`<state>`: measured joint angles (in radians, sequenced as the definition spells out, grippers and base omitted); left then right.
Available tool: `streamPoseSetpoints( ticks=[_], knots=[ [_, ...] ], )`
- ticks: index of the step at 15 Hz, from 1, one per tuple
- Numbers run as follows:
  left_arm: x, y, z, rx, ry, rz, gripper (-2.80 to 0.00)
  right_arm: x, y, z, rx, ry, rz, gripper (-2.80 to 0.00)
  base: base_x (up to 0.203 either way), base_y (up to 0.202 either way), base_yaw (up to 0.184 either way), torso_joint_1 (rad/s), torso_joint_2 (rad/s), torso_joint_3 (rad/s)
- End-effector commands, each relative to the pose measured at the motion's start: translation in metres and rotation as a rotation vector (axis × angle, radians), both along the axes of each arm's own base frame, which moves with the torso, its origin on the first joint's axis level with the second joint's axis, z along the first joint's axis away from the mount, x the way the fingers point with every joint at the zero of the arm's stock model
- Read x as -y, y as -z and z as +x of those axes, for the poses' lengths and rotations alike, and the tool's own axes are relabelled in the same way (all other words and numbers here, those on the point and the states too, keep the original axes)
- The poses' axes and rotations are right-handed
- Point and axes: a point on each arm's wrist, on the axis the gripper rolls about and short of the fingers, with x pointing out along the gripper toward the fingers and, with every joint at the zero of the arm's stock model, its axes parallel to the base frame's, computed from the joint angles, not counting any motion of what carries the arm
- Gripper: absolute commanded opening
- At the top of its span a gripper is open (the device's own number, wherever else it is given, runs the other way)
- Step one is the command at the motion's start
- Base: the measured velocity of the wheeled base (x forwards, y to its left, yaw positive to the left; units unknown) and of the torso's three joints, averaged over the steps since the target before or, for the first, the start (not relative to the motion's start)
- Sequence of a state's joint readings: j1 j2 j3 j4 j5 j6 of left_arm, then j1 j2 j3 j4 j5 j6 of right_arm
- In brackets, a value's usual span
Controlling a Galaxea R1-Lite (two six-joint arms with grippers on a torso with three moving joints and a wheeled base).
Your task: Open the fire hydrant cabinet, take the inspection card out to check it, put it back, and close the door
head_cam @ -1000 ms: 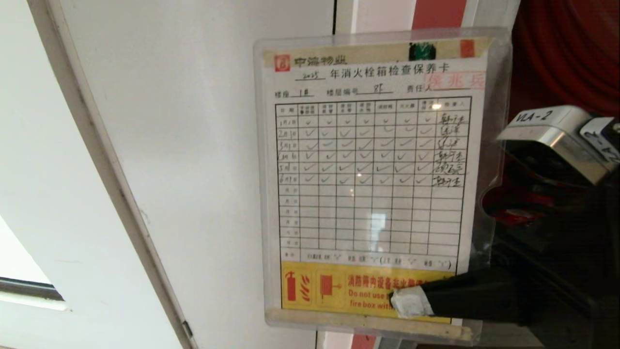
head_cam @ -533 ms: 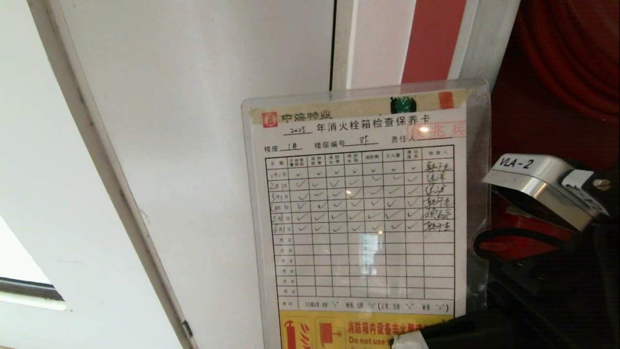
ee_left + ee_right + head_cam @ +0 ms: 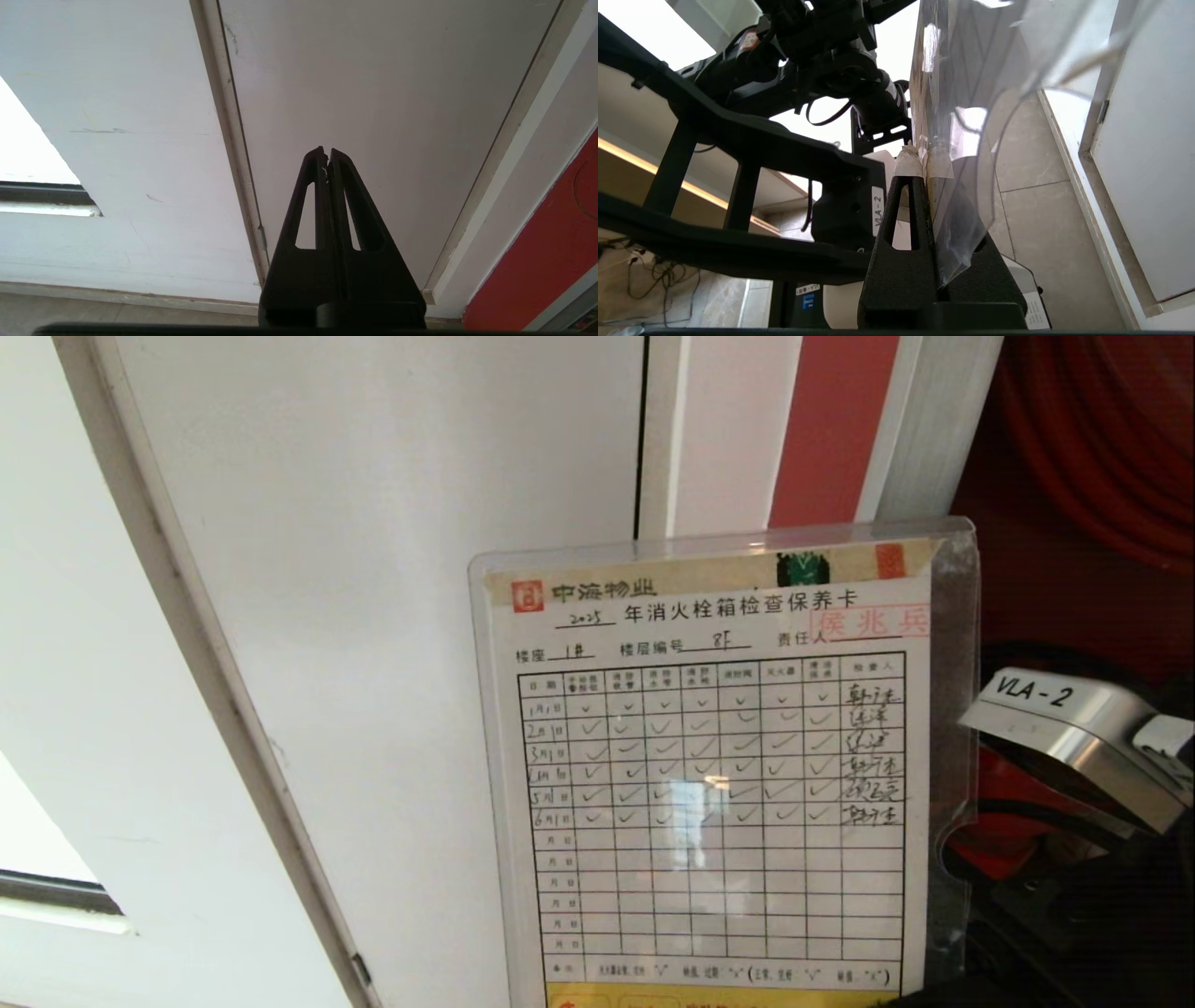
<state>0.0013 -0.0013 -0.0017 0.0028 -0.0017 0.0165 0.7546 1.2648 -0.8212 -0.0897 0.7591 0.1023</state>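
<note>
The inspection card (image 3: pixel 719 784), a clear-laminated sheet with a printed grid and handwritten ticks, stands upright in front of the head camera, its lower edge cut off by the frame. My right gripper (image 3: pixel 924 161) is shut on the card (image 3: pixel 957 93), its taped fingertips pinching the laminate edge-on. Its silver wrist housing (image 3: pixel 1074 737) shows just right of the card. The fire hydrant cabinet (image 3: pixel 1074 523) stands open behind, red-lined, with a silver frame (image 3: pixel 920 439). The door is out of view. My left gripper (image 3: pixel 326 154) is shut and empty, parked before a white panel.
A plain white panel (image 3: pixel 373 569) with a grey frame edge (image 3: pixel 215 691) fills the left. The red hose reel (image 3: pixel 1111 420) sits at the upper right inside the cabinet. Grey floor tiles (image 3: pixel 1031 219) and my own black frame (image 3: pixel 738 140) show behind the right gripper.
The card has dropped lower in the head view and shifted slightly right with the right gripper. Its yellow band and the taped fingertip have slid below the picture's edge.
</note>
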Motion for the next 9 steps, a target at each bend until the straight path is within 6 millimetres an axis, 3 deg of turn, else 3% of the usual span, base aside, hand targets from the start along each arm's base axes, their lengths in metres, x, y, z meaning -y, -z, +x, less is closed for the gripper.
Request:
streamPoseSetpoints(
  ticks=[1,9],
  knots=[
    [0.0000,0.0000,0.0001,-0.002,0.000,0.000,-2.80,0.0021,0.0001,-0.0029,0.002,-0.006,0.005,-2.80,0.000,0.000,0.000,0.000,0.00,0.000],
    [0.0000,0.0001,0.0000,0.000,0.000,0.000,-2.80,0.0033,-0.0038,-0.0053,0.015,-0.014,0.018,-2.80,0.000,0.000,0.000,0.000,0.00,0.000]
  ],
)
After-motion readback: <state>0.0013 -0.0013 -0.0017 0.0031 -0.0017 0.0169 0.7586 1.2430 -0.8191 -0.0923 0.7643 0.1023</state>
